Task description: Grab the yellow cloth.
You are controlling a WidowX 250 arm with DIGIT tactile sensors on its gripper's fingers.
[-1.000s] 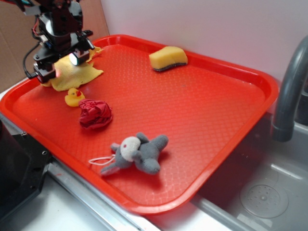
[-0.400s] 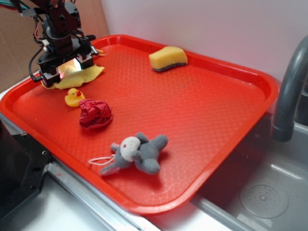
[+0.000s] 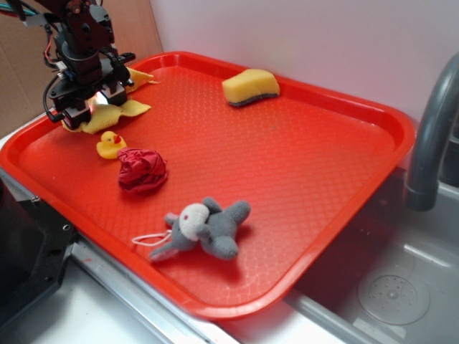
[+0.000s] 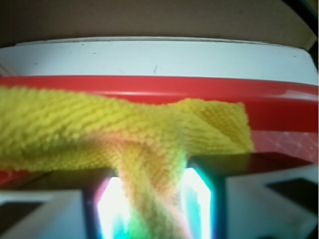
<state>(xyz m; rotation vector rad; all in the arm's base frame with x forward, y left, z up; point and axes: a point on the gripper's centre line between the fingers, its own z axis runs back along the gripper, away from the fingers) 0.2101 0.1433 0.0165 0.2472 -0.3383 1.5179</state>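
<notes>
Black robot gripper low at the far-left corner of the red plastic tray, its jaws closed on a pinched fold of the mustard-yellow terry cloth. Wrist view: the cloth rises in a narrow ridge between the two white fingers, with the rest spread to either side and beyond the jaws, up against the tray's red rim. Glare between the fingers hides the actual contact surfaces.

Exterior view: most of the cloth lies bunched under and just right of the jaws; one ragged corner shows behind them, near the tray wall.

Small yellow rubber duck sits just in front of the jaws, apart from the cloth. Crumpled dark red fabric ball next, a little further forward. Grey plush toy animal well in front, toward the tray's near edge. Thick yellow sponge block with dark base well off to the right of the jaws, at the far rim. Grey tap beyond the tray's right side.
</notes>
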